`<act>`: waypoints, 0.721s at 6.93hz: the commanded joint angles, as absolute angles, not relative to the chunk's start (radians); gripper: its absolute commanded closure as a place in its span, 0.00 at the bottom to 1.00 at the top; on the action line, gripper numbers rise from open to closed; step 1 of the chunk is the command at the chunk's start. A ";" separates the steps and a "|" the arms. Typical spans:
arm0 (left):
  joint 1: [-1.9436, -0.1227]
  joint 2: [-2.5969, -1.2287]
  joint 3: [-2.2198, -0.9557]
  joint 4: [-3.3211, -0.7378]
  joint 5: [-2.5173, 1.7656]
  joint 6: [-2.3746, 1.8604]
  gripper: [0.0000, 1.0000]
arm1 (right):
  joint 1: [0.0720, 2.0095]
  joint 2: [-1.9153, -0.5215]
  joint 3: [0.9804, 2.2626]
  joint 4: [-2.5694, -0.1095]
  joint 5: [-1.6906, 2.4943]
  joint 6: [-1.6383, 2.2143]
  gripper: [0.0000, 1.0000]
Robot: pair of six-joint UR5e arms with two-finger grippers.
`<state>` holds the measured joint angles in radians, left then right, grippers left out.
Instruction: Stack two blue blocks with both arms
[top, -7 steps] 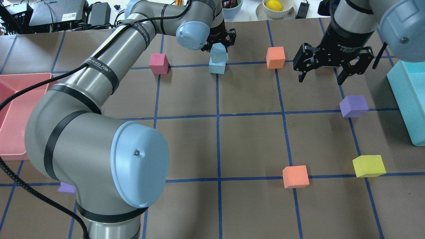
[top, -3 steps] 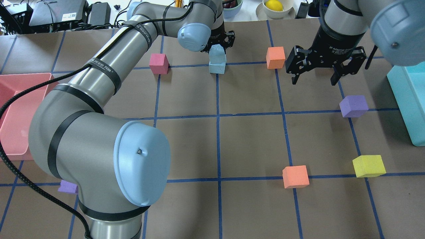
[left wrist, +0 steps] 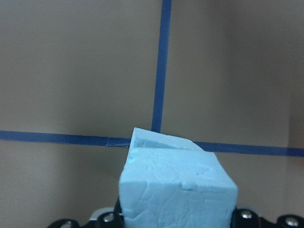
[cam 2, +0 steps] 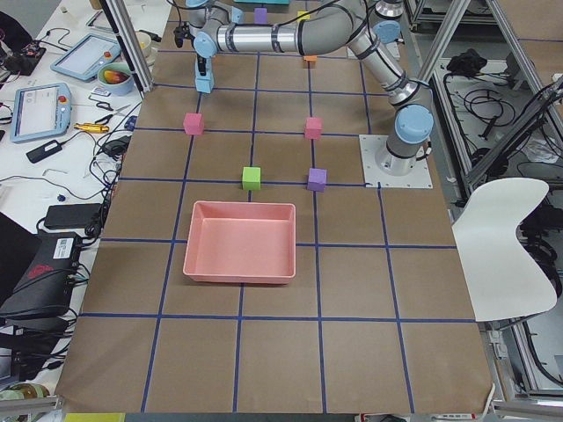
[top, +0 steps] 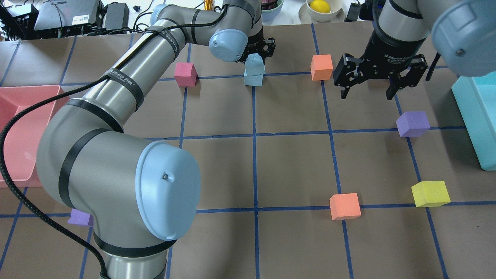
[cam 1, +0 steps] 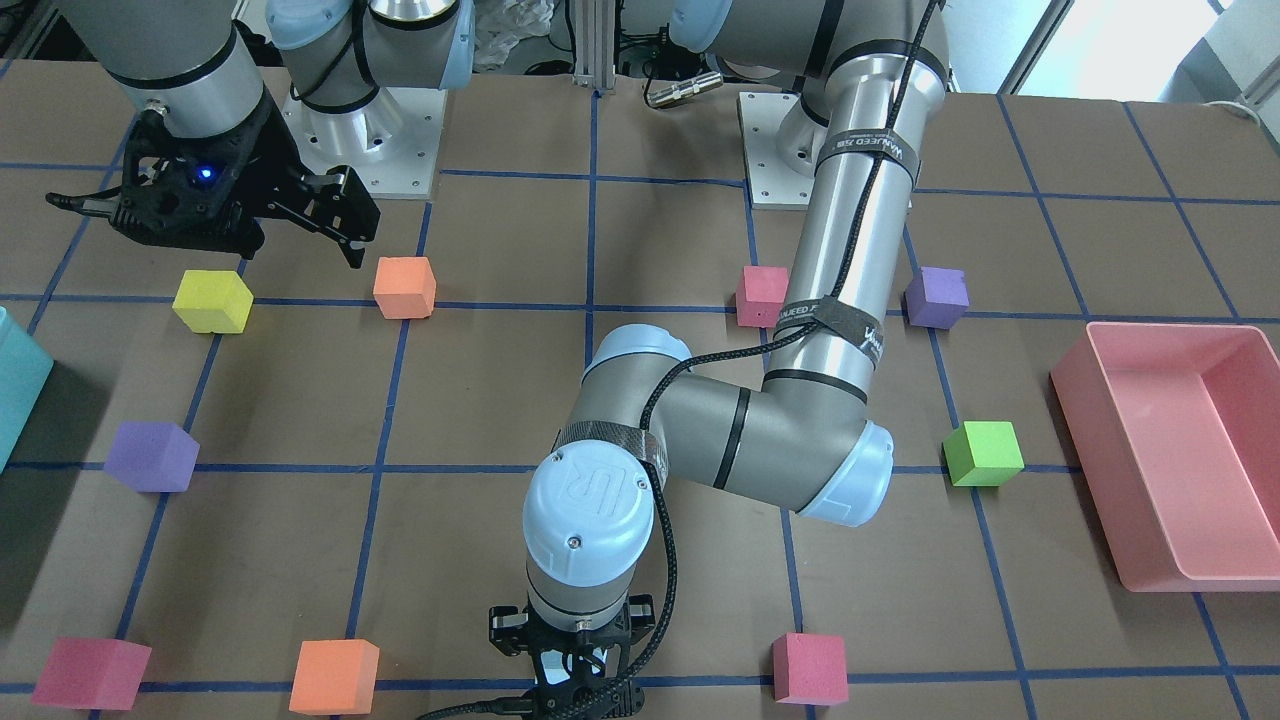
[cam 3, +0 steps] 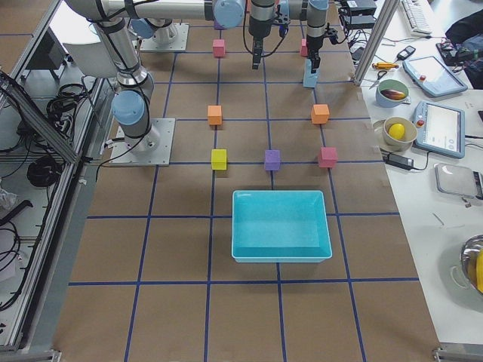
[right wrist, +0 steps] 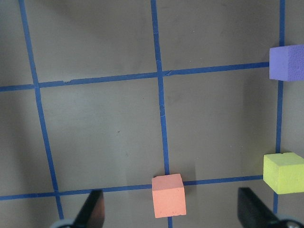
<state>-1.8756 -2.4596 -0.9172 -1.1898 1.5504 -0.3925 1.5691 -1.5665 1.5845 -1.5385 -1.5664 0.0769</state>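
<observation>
Two pale blue blocks stand at the far middle of the table. The upper blue block [top: 254, 64] sits slightly tilted on the lower blue block [top: 253, 80]. My left gripper [top: 255, 54] is shut on the upper block from above. In the left wrist view the held block [left wrist: 175, 183] fills the bottom centre and hides most of the lower one. My right gripper [top: 366, 92] is open and empty, hovering to the right of the stack, beside an orange cube [top: 321, 67]. Its fingers [right wrist: 93, 210] frame another orange cube in the right wrist view.
A red cube [top: 185, 74] lies left of the stack. A purple cube [top: 413, 124], yellow cube [top: 430, 193] and second orange cube [top: 345, 206] lie on the right half. The teal bin [top: 476, 116] is at the right edge and the pink tray [top: 15, 128] at the left.
My left gripper has lowered the upper blue block closer onto the lower one. My right gripper has moved a little left, still open.
</observation>
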 commanded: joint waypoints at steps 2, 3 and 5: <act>-1.878 -2.465 -0.916 -1.187 1.554 -0.388 0.99 | 1.569 -1.568 1.586 -1.536 -1.571 0.077 0.00; -1.878 -2.464 -0.916 -1.187 1.554 -0.388 0.99 | 1.569 -1.568 1.588 -1.536 -1.571 0.078 0.00; -1.878 -2.462 -0.914 -1.189 1.554 -0.388 0.99 | 1.569 -1.568 1.589 -1.539 -1.572 0.080 0.00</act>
